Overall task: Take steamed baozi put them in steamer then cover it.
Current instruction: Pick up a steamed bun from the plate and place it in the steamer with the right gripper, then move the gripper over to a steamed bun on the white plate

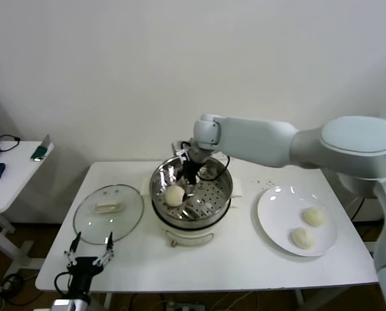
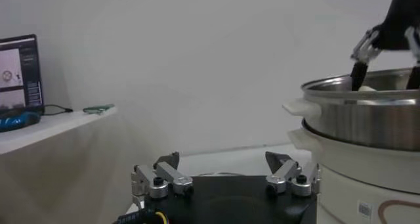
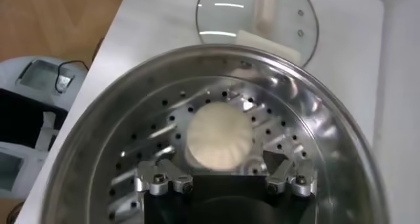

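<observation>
Left gripper [image 1: 89, 251]: mine, parked at the table's [image 1: 199, 272] near-left edge, fingers spread, holding nothing.
Glass lid [image 1: 108, 207]: flat on the table, left of the steamer.
Steamer [image 1: 222, 170]: mid-table; one baozi [image 1: 174, 195] on its perforated tray.
Right gripper [image 3: 223, 173]: mine, inside the steamer rim, jaws parted, baozi just ahead, not gripped.
Plate [image 1: 270, 207]: right, well apart; two baozi [image 1: 313, 216] on it.
Room: white wall behind; side desk [image 1: 11, 181] far left.

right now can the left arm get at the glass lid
Probably yes: the left end effector sits open at the table's near edge, just in front of the glass lid, with nothing between them.
</observation>
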`<action>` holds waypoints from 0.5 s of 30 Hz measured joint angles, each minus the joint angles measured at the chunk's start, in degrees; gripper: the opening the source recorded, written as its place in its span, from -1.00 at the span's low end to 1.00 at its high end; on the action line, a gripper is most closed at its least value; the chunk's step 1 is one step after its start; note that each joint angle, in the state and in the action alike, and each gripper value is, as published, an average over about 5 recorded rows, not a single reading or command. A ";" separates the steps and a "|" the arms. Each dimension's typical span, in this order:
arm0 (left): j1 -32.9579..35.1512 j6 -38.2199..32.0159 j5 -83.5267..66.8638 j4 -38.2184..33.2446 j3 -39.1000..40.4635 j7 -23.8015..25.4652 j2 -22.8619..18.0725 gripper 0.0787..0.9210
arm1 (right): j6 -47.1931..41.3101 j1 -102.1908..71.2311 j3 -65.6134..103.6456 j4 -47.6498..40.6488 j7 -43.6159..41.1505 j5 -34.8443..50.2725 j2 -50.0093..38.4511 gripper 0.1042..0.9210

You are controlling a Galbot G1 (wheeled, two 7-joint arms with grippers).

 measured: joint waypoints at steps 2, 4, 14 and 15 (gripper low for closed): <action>-0.05 0.12 0.02 -0.19 0.13 0.01 -0.16 0.77 | 0.13 1.72 -0.18 1.53 -0.69 -0.22 -2.27 0.76; -0.18 0.30 0.11 -0.36 0.21 0.01 -0.42 0.77 | 0.24 3.33 -0.25 3.21 -1.37 -0.50 -4.90 0.76; -0.13 1.00 0.84 -0.72 0.23 0.01 -1.46 0.77 | 0.88 6.15 0.85 12.83 -4.15 -6.59 -21.68 0.76; -0.03 1.02 0.89 -0.69 0.22 0.00 -1.58 0.77 | 1.00 5.93 1.07 13.76 -4.44 -7.66 -23.47 0.76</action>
